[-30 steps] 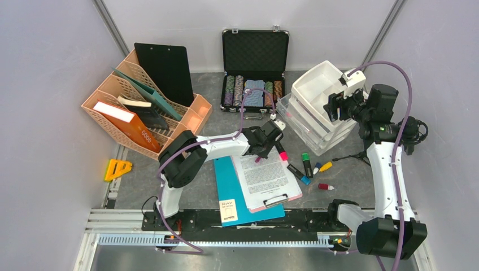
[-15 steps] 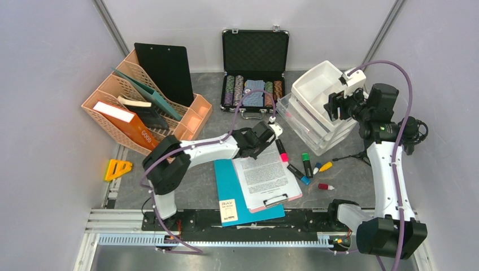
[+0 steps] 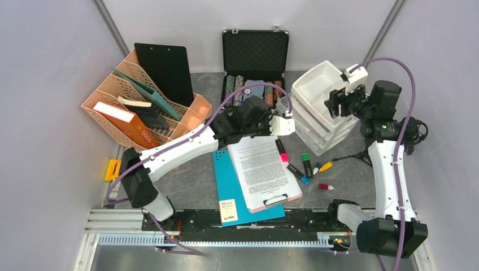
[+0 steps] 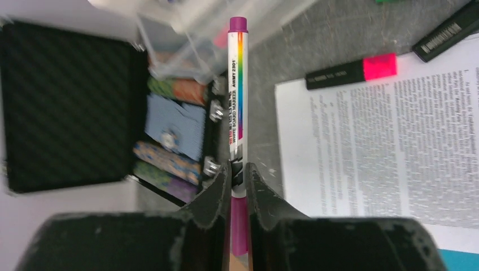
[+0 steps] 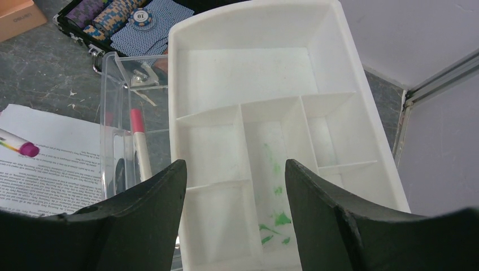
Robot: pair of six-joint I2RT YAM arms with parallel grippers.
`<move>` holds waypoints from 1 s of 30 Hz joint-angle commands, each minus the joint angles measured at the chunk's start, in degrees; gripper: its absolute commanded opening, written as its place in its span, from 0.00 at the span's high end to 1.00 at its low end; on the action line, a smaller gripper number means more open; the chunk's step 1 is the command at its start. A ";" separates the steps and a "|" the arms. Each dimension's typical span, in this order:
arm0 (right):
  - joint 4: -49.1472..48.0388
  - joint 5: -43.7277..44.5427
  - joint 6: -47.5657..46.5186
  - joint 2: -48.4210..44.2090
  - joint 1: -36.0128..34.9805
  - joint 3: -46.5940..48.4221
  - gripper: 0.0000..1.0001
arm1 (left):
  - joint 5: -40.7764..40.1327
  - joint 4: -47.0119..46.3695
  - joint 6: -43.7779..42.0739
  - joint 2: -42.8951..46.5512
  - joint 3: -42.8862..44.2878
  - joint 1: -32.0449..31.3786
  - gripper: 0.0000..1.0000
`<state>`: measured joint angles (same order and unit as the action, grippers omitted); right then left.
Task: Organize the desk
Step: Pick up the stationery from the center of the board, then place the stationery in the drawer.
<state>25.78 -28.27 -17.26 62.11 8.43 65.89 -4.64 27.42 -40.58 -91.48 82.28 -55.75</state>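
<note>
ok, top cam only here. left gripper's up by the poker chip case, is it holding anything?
Observer: Yes, left wrist view shows the left gripper shut on a whiteboard marker, white with a rainbow stripe.
Operator: Gripped where?
Observer: Near one purple end; the long part sticks out ahead of the fingers.
Operator: White tray's contents?
Observer: Right wrist view: the right gripper hangs open above the white tray; green smears in its middle compartment, no pens visible.

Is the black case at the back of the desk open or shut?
Open. The black case has its foam-lined lid raised, and the poker chips inside lie exposed.
</note>
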 commanded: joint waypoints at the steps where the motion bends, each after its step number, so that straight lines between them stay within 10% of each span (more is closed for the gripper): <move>1: -0.54 -0.52 0.00 0.05 0.32 2.76 0.30 | 7.78 5.86 -20.27 -2.95 11.90 -0.27 0.98; 13: -0.55 -0.64 0.21 -0.69 0.36 1.85 0.30 | 11.82 12.09 -48.32 -20.23 31.58 -0.59 0.98; 25: 1.99 0.80 -2.50 -2.80 0.36 1.26 0.30 | 14.00 8.88 -51.28 -28.40 38.15 -0.85 0.97; 30: 2.49 0.20 -2.13 -3.03 0.32 1.98 0.30 | 13.53 6.94 -48.69 -28.33 38.07 -0.94 0.71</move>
<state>28.12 -28.01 -18.98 60.05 8.43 65.91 7.73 37.80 -89.30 -119.61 117.84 -56.23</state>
